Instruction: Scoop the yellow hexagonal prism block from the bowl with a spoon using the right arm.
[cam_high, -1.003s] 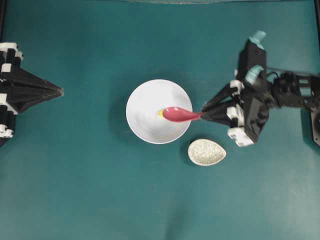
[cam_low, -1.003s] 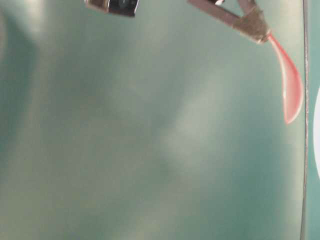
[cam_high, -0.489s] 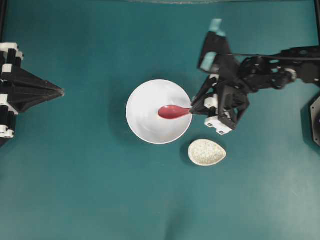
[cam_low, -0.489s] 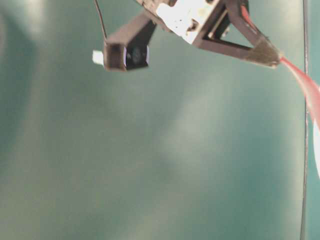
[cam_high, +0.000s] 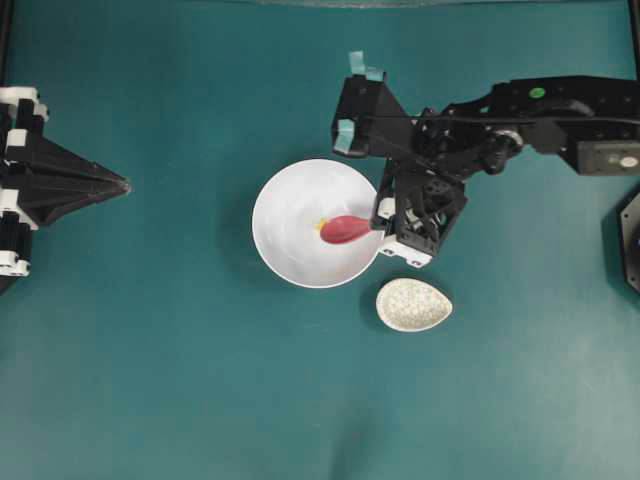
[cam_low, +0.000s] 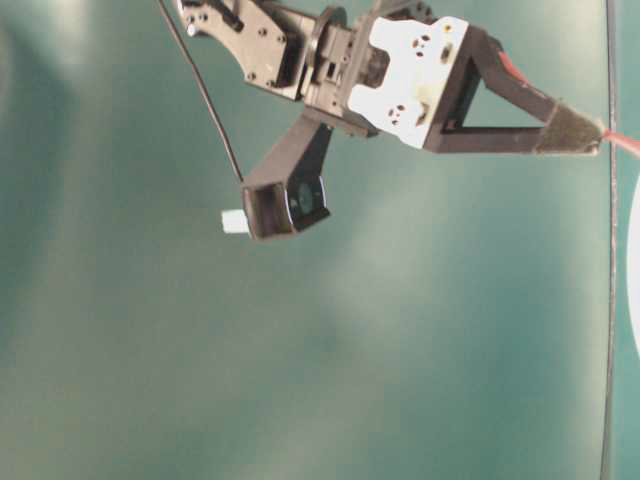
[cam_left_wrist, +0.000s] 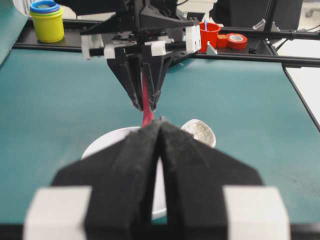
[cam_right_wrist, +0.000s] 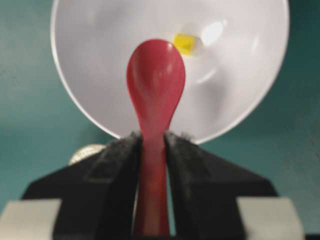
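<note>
Four views, taken in turn.

Overhead: right gripper (cam_high: 382, 222) reaching in from the right, closed on the handle of the pinkish-red spoon (cam_high: 345, 229); spoon head inside the white bowl (cam_high: 290, 255), with the yellow hexagonal prism block (cam_high: 321, 226) just at the head's far tip. Speckled egg-shaped dish (cam_high: 413, 305) just beside the bowl, lower right. Left gripper (cam_high: 118, 184) parked well apart at the left edge, closed, holding nothing.

Table-level: right gripper (cam_low: 596, 132) pointing toward the right edge, only a sliver of red handle (cam_low: 622, 141) showing; bowl contents hidden here.

Left wrist: left gripper (cam_left_wrist: 160, 122) pressed together in the foreground; beyond it, the right gripper (cam_left_wrist: 145, 106) pointing down with the spoon (cam_left_wrist: 146, 116) reaching into the bowl (cam_left_wrist: 100, 143).

Right wrist: spoon (cam_right_wrist: 155, 80) clamped between the pads (cam_right_wrist: 125, 165), hollow side up; block (cam_right_wrist: 184, 43) slightly right of and beyond the head, resting in the bowl (cam_right_wrist: 90, 40), not yet aboard.

Best done, judging from this: shift the head a little toward the block's side, lower the tip to the bowl floor, slide under slowly, then level the head before lifting. Too fast likely just pushes the tiny block up the wall.
</note>
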